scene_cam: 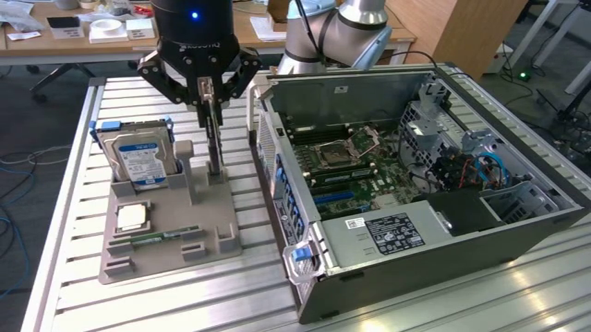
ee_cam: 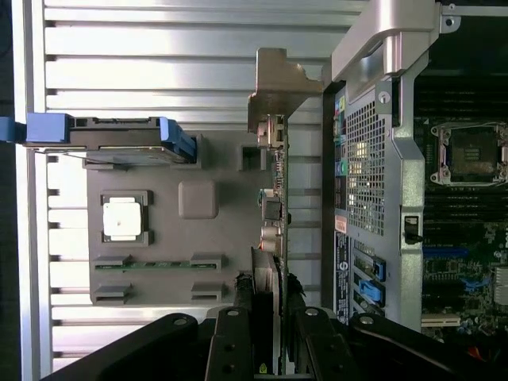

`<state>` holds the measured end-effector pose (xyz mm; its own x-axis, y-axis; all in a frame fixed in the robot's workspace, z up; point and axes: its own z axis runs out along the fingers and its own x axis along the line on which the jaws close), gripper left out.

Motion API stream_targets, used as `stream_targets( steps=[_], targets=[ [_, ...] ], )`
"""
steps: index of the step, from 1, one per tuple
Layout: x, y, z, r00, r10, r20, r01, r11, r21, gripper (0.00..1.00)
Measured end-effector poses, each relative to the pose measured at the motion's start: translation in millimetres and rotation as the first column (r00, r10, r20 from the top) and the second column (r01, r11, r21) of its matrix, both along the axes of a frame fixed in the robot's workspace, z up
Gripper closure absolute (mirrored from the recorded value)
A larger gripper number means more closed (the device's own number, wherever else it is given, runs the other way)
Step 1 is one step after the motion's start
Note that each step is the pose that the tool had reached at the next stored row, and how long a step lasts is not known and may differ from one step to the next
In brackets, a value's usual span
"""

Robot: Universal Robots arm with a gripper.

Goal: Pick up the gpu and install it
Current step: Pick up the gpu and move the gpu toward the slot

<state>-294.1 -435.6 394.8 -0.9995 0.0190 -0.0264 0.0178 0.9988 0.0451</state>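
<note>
In the exterior view the gripper (scene_cam: 210,104) is seen raised over the grey holder (scene_cam: 214,225) on the slatted table (scene_cam: 166,304). The gpu (scene_cam: 215,142) is found hanging upright on edge above that holder, with its upper edge taken between the fingers. From this side the card is presented as a thin dark blade, and its lower edge is clear of the holder. The hard drive (scene_cam: 138,160) is stood in the holder on the exterior view's left of the card. The open computer case (scene_cam: 517,232) is laid on the exterior view's right, with its motherboard (scene_cam: 356,166) exposed.

In the wrist view the grip is made plainer. The gpu (ee_cam: 270,230) is looked at along its edge, the two black fingers (ee_cam: 238,325) are pressed against its opposite faces, and so the jaws are clamped on the card. The silver bracket (ee_cam: 278,83) at the card's far end is shown here, close beside the case's perforated rear wall (ee_cam: 367,159). A square processor (ee_cam: 121,220) is seen lying flat in the holder's recess, and a narrow green memory stick standing on its long edge in the slots
</note>
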Motion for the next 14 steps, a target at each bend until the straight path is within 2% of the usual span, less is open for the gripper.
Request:
stream_targets(
  steps=[14],
  targets=[
    [0.0,0.0,0.0,1.0,0.0,0.0,0.0,1.0,0.0,0.74]
  ],
)
